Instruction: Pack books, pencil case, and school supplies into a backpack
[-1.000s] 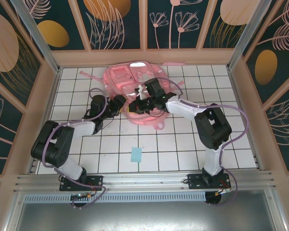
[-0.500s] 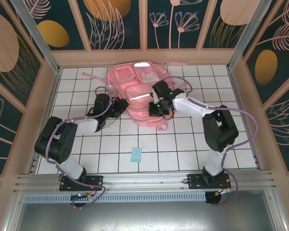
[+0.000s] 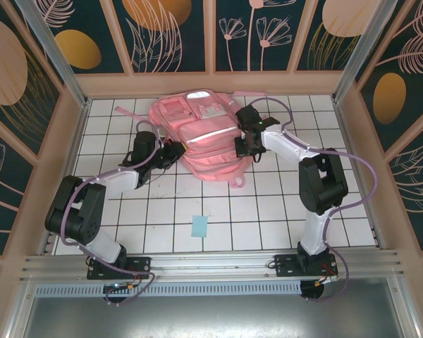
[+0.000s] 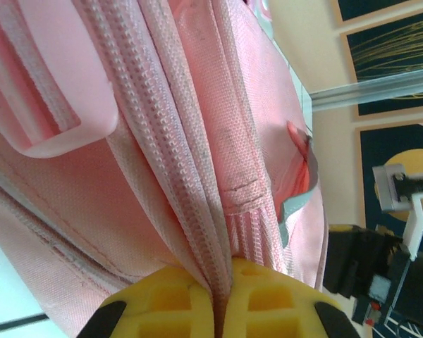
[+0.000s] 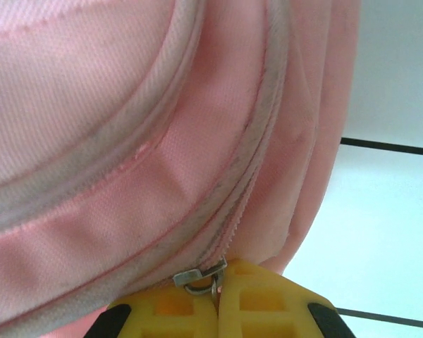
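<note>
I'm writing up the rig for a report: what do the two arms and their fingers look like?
The left arm and right arm both have white links between bulky black joints, with thin lilac cables looping alongside. The fingers are yellow and blocky, with square recesses.

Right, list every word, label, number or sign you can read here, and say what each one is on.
No text can be read in these views.
The pink backpack: pale patches on its front pockets, too small to tell whether they are print.
The light-blue pad: plain, no lettering showing.
The zipper pull: bare metal, no legible mark.
The wall panels: plant drawings, no words.
</note>
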### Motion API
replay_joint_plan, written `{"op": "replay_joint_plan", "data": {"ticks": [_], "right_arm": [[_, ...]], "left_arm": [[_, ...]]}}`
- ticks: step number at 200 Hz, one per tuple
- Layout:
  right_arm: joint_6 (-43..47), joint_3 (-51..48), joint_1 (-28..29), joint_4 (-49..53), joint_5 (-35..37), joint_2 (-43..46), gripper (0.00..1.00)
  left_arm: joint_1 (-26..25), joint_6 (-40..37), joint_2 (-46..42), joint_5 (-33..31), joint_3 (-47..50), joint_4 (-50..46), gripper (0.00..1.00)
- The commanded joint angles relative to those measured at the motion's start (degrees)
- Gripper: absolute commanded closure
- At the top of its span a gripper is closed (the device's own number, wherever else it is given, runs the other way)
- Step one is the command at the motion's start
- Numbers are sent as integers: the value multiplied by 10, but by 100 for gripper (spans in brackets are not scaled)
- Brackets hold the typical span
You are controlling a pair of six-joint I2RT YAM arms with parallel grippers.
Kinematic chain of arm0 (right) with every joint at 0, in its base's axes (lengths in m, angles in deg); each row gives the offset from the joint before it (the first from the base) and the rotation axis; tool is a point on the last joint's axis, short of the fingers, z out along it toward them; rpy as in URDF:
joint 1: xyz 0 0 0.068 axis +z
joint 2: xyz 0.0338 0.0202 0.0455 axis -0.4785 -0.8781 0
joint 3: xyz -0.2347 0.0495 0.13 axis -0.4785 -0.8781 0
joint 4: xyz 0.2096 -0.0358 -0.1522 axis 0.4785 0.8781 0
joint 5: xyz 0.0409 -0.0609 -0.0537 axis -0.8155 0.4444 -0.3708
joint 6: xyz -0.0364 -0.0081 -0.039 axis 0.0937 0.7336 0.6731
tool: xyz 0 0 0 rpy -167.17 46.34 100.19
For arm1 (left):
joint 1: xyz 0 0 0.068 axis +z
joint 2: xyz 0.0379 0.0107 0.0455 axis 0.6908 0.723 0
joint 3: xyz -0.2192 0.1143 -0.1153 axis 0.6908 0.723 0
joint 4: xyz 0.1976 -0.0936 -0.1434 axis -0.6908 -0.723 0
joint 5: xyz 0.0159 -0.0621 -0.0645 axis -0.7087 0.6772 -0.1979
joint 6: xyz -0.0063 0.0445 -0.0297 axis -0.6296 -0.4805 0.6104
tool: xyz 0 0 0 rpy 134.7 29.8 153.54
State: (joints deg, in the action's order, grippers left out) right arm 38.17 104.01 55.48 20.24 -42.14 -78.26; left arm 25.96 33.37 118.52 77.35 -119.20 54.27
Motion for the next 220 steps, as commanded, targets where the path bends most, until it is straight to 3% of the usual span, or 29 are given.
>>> {"op": "replay_joint_plan", "data": {"ticks": [1,18,47,50,60,75,79,115,140,168,197,212,220], "right_arm": [[4,-57,-41,22,-78,55,100],[-5,-104,-31,2,-220,95,100],[-59,-165,1,-85,-397,133,100],[-66,-169,6,-96,-410,134,100],[-88,-178,22,-143,-452,134,100],[-130,-180,41,-212,-485,123,100],[-140,-178,41,-231,-494,118,100],[-221,-123,72,-346,-473,53,100],[-273,-93,74,-405,-453,21,100],[-291,-59,82,-433,-462,3,100],[-269,-12,103,-396,-486,-18,100],[-259,-5,112,-381,-497,-20,100],[-256,-7,116,-376,-498,-18,100]], "left_arm": [[37,-54,45,-37,-69,14,100],[37,-58,103,-31,-129,17,100],[38,-48,190,-2,-230,15,99],[37,-45,195,0,-240,10,94],[37,-47,221,13,-277,-8,62],[37,-68,249,28,-331,-64,8],[37,-79,251,29,-343,-80,2],[50,-164,160,-86,-317,-171,1],[69,-160,65,-111,-235,-182,1],[68,-99,-5,-42,-135,-135,1],[49,4,-18,13,-23,-9,13],[16,17,-4,9,-22,2,10],[-3,21,6,1,-26,3,2]]}}
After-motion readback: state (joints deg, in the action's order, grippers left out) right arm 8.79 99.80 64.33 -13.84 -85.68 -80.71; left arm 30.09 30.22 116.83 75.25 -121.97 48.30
